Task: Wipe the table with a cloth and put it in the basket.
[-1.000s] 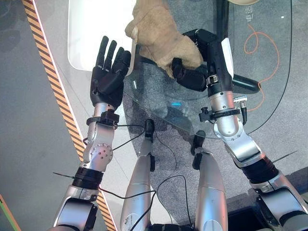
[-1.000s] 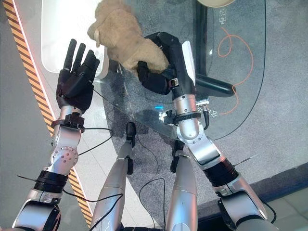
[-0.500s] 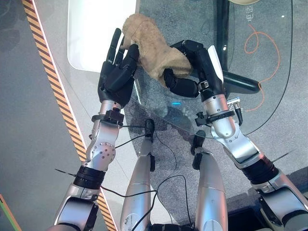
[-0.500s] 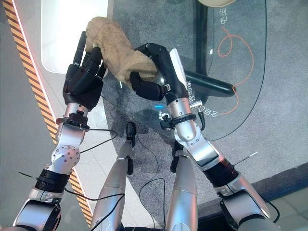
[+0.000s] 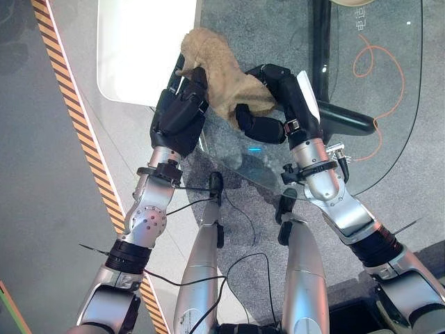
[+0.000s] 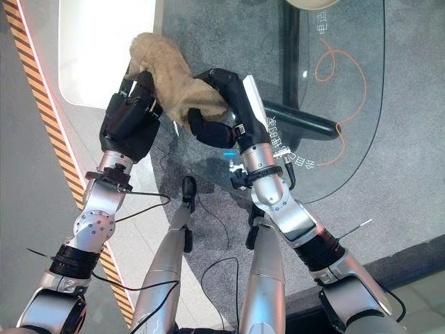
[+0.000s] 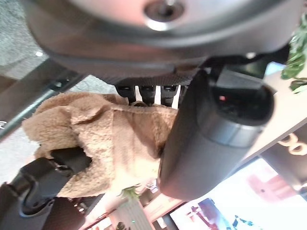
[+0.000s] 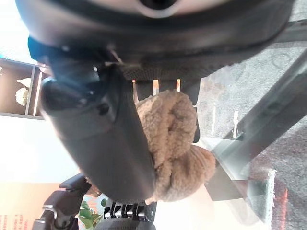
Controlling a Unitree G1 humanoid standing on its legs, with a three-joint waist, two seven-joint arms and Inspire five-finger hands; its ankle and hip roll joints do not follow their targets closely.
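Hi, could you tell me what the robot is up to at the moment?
The robot holds a tan fluffy cloth in its right hand above the near edge of a glass table. The right robot hand is curled round one end of the cloth, and the left robot hand is open at the other end. It looks like a handover or a regrasp; which one cannot be told.

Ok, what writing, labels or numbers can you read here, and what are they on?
White characters on the glass table, beside the right forearm: too small to read.
Pale characters near the table's far edge, above the orange cable: too small to read.
Cloth, left hand, right hand: no text visible.
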